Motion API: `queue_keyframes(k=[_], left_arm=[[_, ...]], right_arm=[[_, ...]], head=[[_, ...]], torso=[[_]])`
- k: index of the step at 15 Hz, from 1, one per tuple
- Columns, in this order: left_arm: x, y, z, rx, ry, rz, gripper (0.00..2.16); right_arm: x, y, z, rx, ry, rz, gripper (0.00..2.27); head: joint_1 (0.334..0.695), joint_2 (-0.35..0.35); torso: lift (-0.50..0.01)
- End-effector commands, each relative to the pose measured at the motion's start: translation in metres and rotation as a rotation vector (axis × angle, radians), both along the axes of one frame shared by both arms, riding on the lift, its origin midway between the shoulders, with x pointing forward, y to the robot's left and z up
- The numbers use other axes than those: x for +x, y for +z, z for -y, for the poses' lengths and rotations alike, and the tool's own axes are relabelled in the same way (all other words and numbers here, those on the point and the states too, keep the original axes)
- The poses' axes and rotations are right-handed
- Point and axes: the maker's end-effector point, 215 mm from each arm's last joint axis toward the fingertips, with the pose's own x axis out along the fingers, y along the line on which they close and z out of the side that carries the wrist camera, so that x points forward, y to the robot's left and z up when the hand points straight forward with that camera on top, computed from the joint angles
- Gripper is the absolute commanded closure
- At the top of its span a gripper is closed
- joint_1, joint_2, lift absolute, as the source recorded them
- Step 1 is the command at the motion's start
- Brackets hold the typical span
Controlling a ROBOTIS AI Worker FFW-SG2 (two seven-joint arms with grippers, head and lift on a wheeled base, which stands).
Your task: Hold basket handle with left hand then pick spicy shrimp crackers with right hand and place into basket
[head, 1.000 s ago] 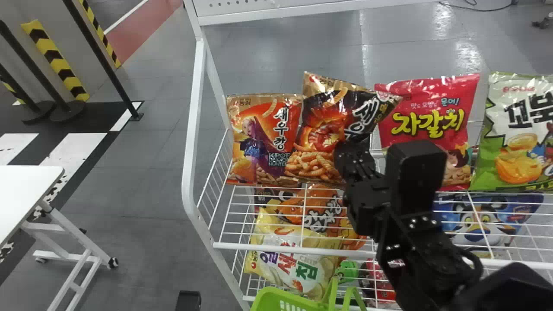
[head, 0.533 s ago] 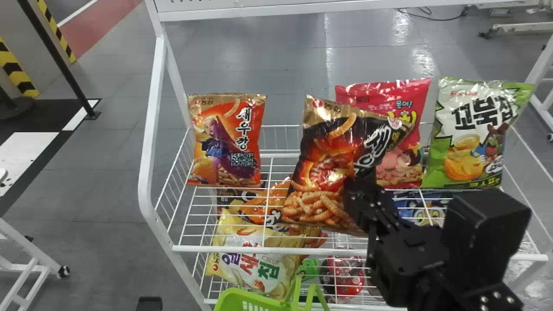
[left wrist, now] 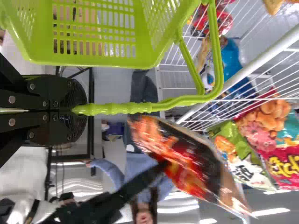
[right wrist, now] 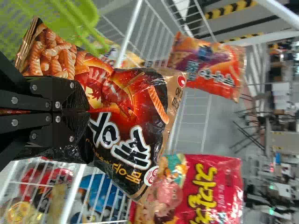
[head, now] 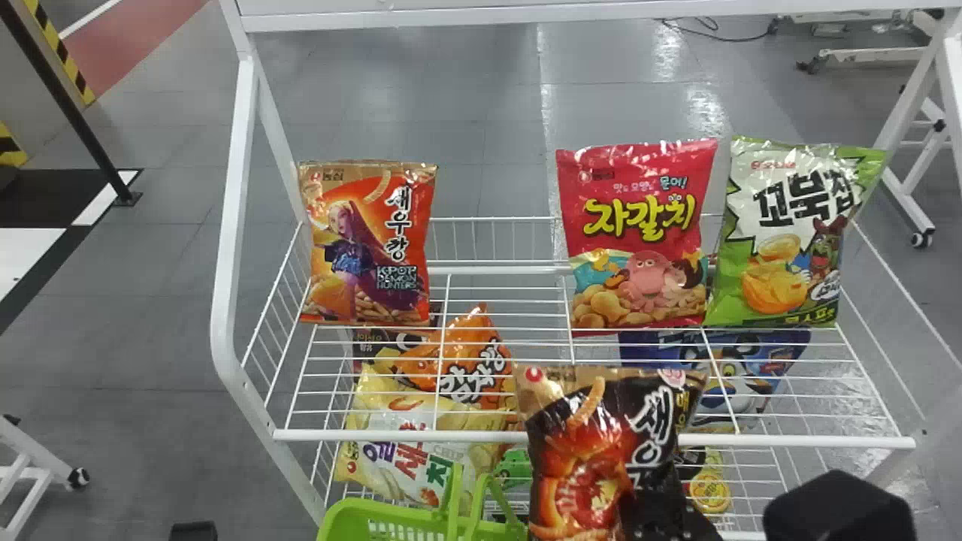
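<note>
In the head view my right gripper [head: 652, 505] is at the bottom, in front of the rack, with the black-and-orange spicy shrimp crackers bag [head: 579, 458] upright in its grip. The right wrist view has the right gripper [right wrist: 88, 111] pinching the middle of that bag [right wrist: 135, 105]. My left gripper [left wrist: 74, 110] is shut on the green basket's handle [left wrist: 126, 108], with the basket [left wrist: 93, 35] hanging from it. At the bottom of the head view, the basket [head: 391, 518] is left of the bag.
A white wire rack [head: 481, 436] stands ahead. Its upper shelf holds an orange bag [head: 368, 240] at left, a pink bag [head: 639, 233] and a green-white bag [head: 789, 233] at right. Several snack bags lie on the lower shelf.
The right gripper has drawn the spicy shrimp crackers bag off the upper shelf, toward the robot and down in view. The head view has shifted, so the rack stands farther left in it.
</note>
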Motion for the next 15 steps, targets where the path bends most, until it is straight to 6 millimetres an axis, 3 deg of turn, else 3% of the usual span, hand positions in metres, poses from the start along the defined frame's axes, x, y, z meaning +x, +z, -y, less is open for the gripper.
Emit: queue_keyframes(k=[1,8,11,15], left_arm=[[0.0,0.001,-0.001,0.001,0.009,0.002,1.89],[-0.002,0.004,0.001,0.004,0.007,0.008,1.9],[-0.002,0.005,0.003,0.0,0.004,0.01,1.9],[-0.004,0.006,0.008,-0.003,-0.01,0.011,1.9]], right_arm=[[-0.019,-0.013,0.011,-0.063,0.02,-0.058,1.94],[-0.073,-0.064,0.007,-0.134,0.073,-0.262,1.95],[-0.079,-0.076,0.0,-0.134,0.085,-0.293,1.95],[-0.079,-0.094,-0.034,-0.106,0.122,-0.317,1.94]], head=[[0.695,0.078],[0.695,0.053],[0.695,0.065],[0.695,0.114]], torso=[[-0.037],[-0.037],[-0.037],[-0.037]])
